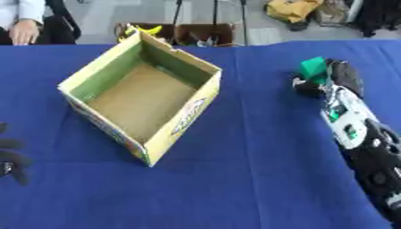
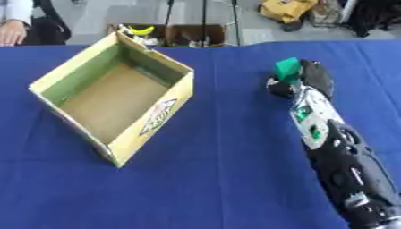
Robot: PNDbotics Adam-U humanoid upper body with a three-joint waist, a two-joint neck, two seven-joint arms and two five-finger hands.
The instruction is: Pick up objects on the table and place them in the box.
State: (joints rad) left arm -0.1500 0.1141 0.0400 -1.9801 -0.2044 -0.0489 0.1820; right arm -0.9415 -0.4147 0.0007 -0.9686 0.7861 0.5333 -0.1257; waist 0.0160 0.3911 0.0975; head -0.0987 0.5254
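Right hand (image 1: 329, 78) holds green block (image 1: 314, 69) over blue table (image 1: 258, 179).

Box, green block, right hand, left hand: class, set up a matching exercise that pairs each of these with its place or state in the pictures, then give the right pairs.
Things:
1. box
2. green block
3. right hand
4. left hand

Places or states:
A. at the lower left edge, holding nothing
B. curled round the block
C. open and holding nothing inside
D. held on the right side of the blue table

Pairs: 1-C, 2-D, 3-B, 4-A
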